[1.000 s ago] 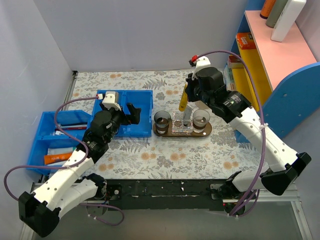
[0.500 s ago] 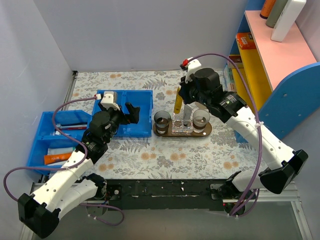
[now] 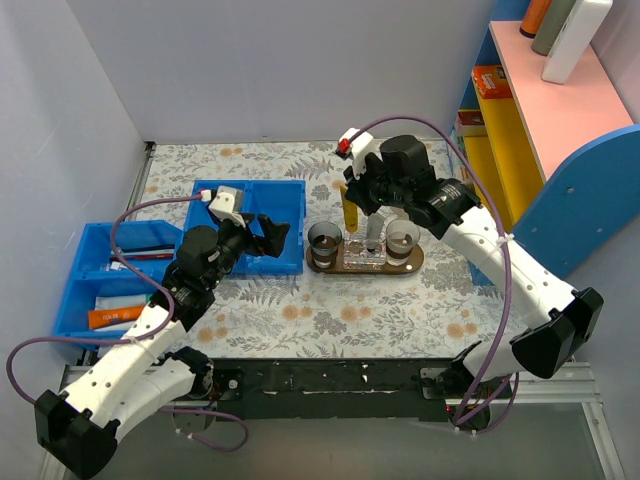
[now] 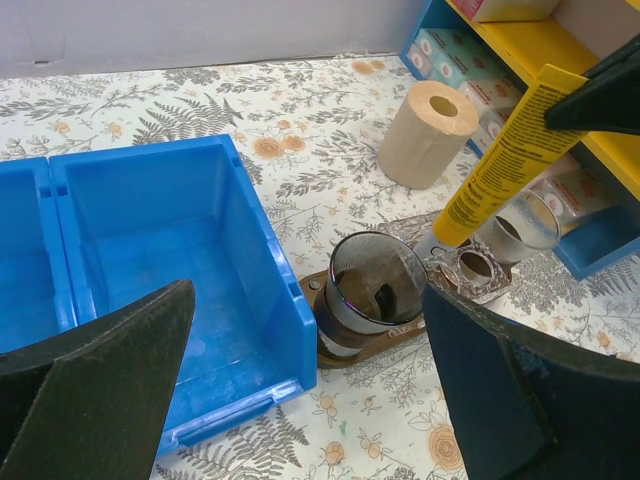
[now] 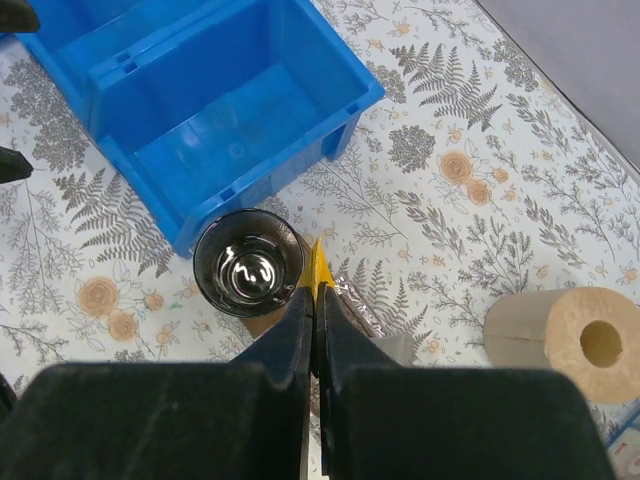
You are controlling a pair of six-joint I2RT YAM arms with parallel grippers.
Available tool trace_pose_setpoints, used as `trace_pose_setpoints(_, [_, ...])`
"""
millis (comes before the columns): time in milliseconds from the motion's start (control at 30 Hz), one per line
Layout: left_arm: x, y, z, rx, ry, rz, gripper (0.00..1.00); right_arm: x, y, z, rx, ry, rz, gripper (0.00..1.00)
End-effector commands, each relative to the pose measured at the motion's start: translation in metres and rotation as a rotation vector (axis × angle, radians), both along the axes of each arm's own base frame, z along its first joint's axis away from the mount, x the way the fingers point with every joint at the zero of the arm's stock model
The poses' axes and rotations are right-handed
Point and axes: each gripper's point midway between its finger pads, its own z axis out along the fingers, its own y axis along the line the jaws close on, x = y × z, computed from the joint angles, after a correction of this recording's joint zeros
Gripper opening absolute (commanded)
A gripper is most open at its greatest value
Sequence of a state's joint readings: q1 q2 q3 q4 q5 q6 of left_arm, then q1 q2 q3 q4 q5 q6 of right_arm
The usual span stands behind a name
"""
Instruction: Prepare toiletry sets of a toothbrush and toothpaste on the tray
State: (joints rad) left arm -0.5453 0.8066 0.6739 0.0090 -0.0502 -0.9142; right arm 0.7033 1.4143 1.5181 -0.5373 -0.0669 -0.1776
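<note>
Holding the toothpaste (image 4: 505, 160) over the tray (image 3: 414, 263).
My right tool (image 3: 356, 190) is clamped on it near a dark cup (image 3: 323, 239); my left tool (image 3: 268, 232) is wide apart. Its writing is too small to read.

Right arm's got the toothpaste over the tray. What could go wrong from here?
1. The right hand pinches the toothpaste only at its top end, and the tube hangs tilted. It may swing or slip on the way down.
2. Its lower end is close to the rim of the left dark cup and the clear holder. Lowering off-line could catch a rim and tip the cup on the tray.
</note>
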Motion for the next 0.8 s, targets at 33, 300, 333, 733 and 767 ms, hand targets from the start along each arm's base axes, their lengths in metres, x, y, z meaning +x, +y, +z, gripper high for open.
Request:
trace_pose_setpoints(33, [-0.005, -0.003, 0.003, 0.008, -0.026, -0.037, 0.98, 0.009, 0.002, 0.0, -0.023, -0.056, 0.085, 0.01])
trace_pose_setpoints(300, [-0.003, -0.001, 0.0, 0.024, -0.027, -0.031, 0.98, 0.019, -0.009, -0.002, 0.008, -0.089, 0.109, 0.01])
trace_pose_setpoints(333, [-0.002, -0.001, -0.002, 0.028, -0.024, -0.028, 0.98, 0.019, -0.01, -0.002, 0.015, -0.084, 0.116, 0.01])
trace_pose_setpoints(733, [0.002, -0.005, -0.011, 0.05, -0.003, -0.038, 0.98, 0.026, -0.013, -0.019, 0.024, -0.062, 0.133, 0.01])
trace_pose_setpoints(767, [0.002, -0.006, -0.011, 0.05, -0.001, -0.04, 0.98, 0.026, -0.013, -0.021, 0.021, -0.061, 0.134, 0.01])
